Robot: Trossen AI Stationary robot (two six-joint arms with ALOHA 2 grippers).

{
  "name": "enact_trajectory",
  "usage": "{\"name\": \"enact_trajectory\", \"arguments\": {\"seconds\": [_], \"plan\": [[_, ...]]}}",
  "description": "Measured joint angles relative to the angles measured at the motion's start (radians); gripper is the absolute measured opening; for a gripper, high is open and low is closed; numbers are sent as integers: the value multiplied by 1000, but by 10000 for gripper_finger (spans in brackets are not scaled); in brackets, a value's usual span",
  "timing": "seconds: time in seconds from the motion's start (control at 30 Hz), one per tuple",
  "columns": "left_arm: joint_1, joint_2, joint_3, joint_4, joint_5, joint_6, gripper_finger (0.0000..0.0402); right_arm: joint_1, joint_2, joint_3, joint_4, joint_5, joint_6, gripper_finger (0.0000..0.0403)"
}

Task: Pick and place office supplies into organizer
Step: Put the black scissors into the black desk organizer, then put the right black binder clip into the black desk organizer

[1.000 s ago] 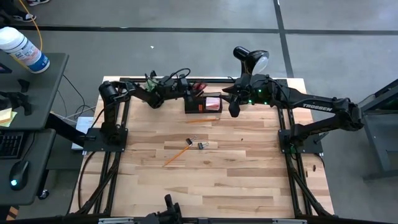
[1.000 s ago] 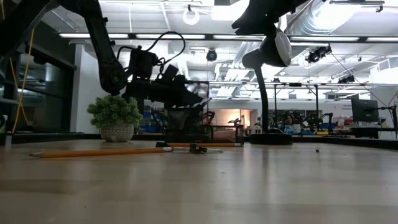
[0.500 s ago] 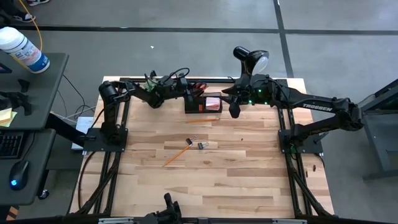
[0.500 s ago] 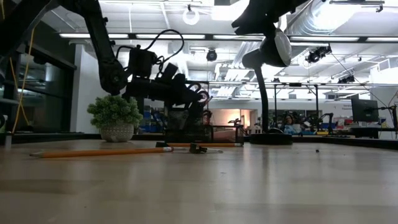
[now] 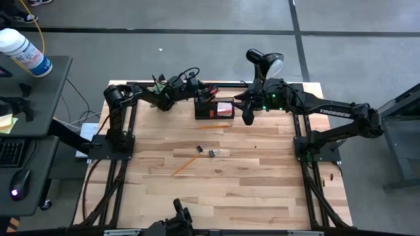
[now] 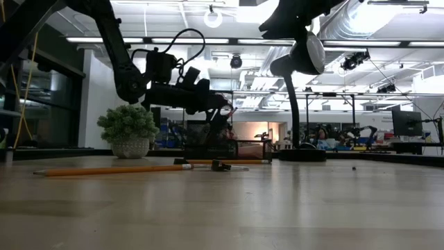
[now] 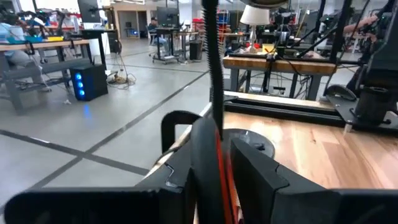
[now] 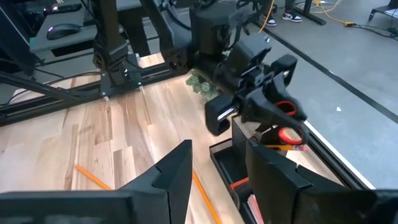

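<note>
The scissors [image 8: 287,121], with red handle loops, are in my left gripper [image 5: 200,92], which is part open around them over the far end of the black organizer [image 5: 205,113]. A pink sticky-note pad [image 5: 225,108] lies in the organizer's low tray. My right gripper [image 5: 246,118] hangs open just right of the organizer and touches nothing. An orange pencil [image 5: 186,162] and small dark pieces [image 5: 211,153] lie flat on the table's middle. A second pencil [image 5: 210,126] lies just in front of the organizer. My left gripper has the scissors between its two fingers, a red strip showing between them [image 7: 222,168]. The fingers reach in almost level from the table's left. The red handle loops [image 8: 291,135] stick out past the fingertips. The scissors stand in the organizer's back compartment.
A black desk lamp [image 5: 266,62] stands at the far edge behind my right arm, its stem [image 7: 211,62] close ahead of my left gripper. A green spiky plant [image 6: 128,128] sits at the far left. The near half of the table [image 5: 230,196] is bare wood.
My left gripper has risen slightly and opened a little, the scissors staying in the organizer. My right arm has kept still.
</note>
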Motion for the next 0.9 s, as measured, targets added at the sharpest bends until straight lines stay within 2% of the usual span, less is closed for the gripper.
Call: {"name": "enact_trajectory", "arguments": {"seconds": [0.23, 0.53, 0.77, 0.9], "plan": [[45, 0, 35, -1, 91, -34, 82, 0, 0, 0, -6, 0, -7, 142], [50, -7, 92, 1, 149, -51, 82, 0, 0, 0, -6, -1, -38, 142], [73, -15, 204, -31, 192, -42, 82, 0, 0, 0, -6, -3, -52, 142], [96, -15, 307, -100, 305, -82, 82, 0, 0, 0, -6, -6, -67, 142]]}}
